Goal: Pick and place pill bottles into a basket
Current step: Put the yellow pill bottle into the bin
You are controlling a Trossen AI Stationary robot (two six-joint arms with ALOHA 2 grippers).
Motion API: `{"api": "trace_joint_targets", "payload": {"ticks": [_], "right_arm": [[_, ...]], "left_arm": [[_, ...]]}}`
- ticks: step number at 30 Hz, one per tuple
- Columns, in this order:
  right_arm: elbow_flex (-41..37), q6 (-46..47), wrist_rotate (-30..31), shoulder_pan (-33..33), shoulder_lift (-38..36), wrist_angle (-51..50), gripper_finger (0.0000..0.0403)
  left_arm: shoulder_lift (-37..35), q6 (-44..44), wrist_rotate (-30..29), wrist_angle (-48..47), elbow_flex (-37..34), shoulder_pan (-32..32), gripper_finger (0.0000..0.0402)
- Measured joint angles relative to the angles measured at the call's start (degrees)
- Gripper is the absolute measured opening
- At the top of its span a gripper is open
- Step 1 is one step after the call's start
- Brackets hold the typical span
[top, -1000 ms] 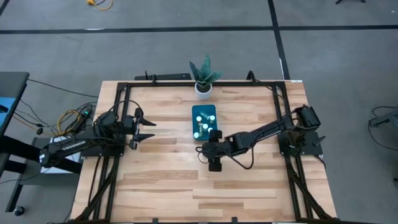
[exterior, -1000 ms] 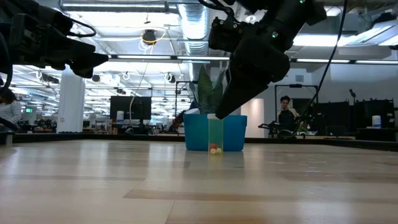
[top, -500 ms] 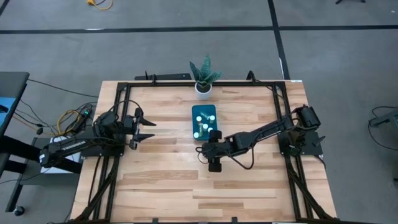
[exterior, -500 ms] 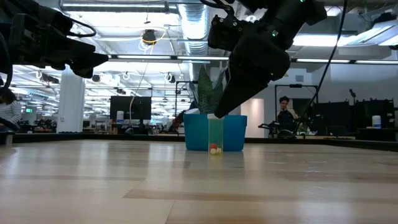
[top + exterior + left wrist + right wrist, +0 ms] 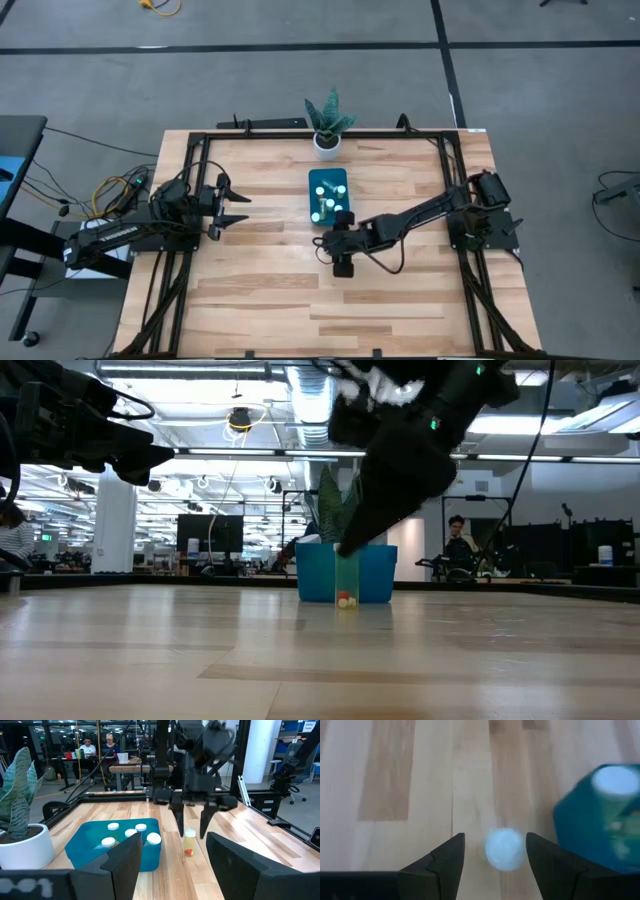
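The teal basket (image 5: 328, 194) stands at the table's middle and holds several white-capped pill bottles (image 5: 131, 833). One more pill bottle (image 5: 189, 841), clear-bodied with a white cap, stands upright on the table just off the basket's near end; it also shows in the low view (image 5: 346, 584). My right gripper (image 5: 192, 826) hovers over it, open, fingers pointing down on either side of its cap (image 5: 505, 849) without touching. My left gripper (image 5: 238, 205) is open and empty at the table's left.
A white pot with a green spiky plant (image 5: 327, 138) stands just beyond the basket's far end. A black frame (image 5: 300, 133) runs around the table's edges. Bare wood lies on the near half of the table (image 5: 300, 300). People sit in the room behind.
My right gripper has shifted slightly toward the table's left and a little lower over the standing bottle, staying open. The bottle and the basket have not moved.
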Motion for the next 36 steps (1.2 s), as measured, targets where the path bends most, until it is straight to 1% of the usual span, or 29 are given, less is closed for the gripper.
{"api": "trace_joint_targets", "payload": {"ticks": [2,4,5,16,19,25,28,32,36], "right_arm": [[-0.3,-0.1,-0.5,0.0,0.5,0.1,0.0202],[1.2,0.0,-1.0,0.1,2.5,2.9,0.0202],[1.2,0.0,-1.1,0.1,2.8,1.8,0.0202],[1.6,0.0,-1.3,-0.5,2.9,1.4,0.0198],[1.6,0.0,-1.3,-0.5,2.9,1.8,0.0181],[1.6,0.0,-1.2,-0.7,2.9,1.9,0.0126],[1.6,0.0,-1.2,-0.7,2.9,2.3,0.0105],[1.6,0.0,-1.2,-0.7,2.9,2.3,0.0091],[1.6,0.0,-1.2,-0.7,2.9,2.3,0.0087]], "left_arm": [[0.0,0.0,0.0,0.0,0.0,0.0,0.0213],[0.0,0.0,0.0,0.1,0.0,0.0,0.0213],[0.0,0.0,0.0,0.1,0.0,0.0,0.0213],[0.0,0.0,0.0,0.0,0.0,0.0,0.0213],[0.0,0.0,0.0,0.0,0.0,0.0,0.0213],[0.0,0.0,0.0,0.0,0.0,0.0,0.0213],[0.0,0.0,0.0,0.0,0.0,0.0,0.0213],[0.0,0.0,0.0,0.0,0.0,0.0,0.0213],[0.0,0.0,0.0,0.0,0.0,0.0,0.0213]]}}
